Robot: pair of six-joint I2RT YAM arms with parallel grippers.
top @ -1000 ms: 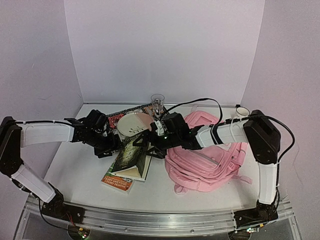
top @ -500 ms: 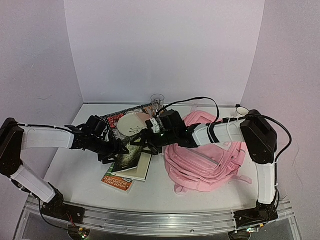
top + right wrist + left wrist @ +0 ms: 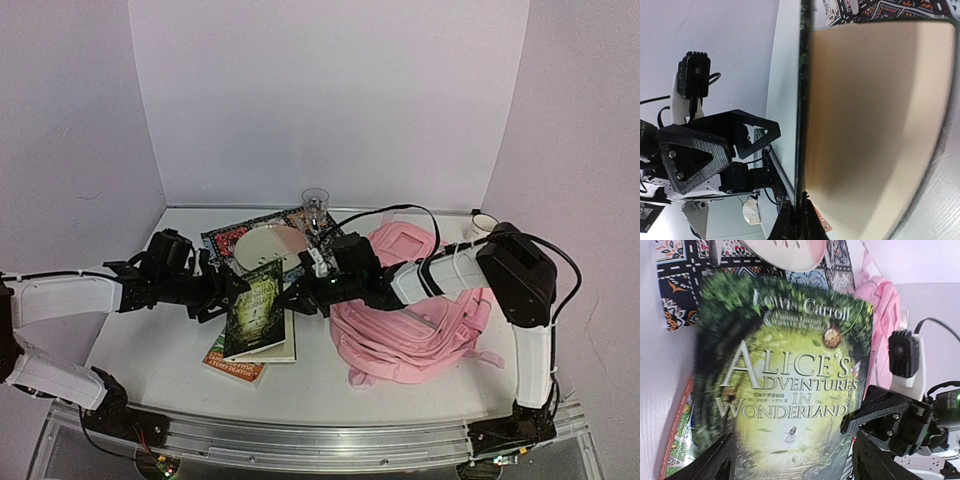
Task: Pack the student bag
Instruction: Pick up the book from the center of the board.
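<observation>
- On the white table [image 3: 150,340], closed in by plain pale lilac walls [image 3: 330,100], things sit mostly toward the middle and back.
- At the back there's a patterned sheet [image 3: 225,238] with a pale plate [image 3: 265,247] on it and a clear cup [image 3: 315,200] just behind. A small white cup [image 3: 484,223] sits off in the far right corner.
- The student bag [image 3: 420,320] is right of centre, lying flat and slumped under my right forearm. It's soft pink fabric with zip lines running across it and a framed rectangular panel at the far end. One strap trails toward the near edge.
- Just left of the bag is the green Alice book [image 3: 255,305], its cover tipped up off the pages. Under it lies an orange-covered book [image 3: 233,363], one corner poking out.
- My right pincer [image 3: 298,295] is clenched tight on the edge of the Alice book's cover.
- My left pincer [image 3: 225,290] is released, fingers spread wide at the book's left side. Can't tell if it's touching.
</observation>
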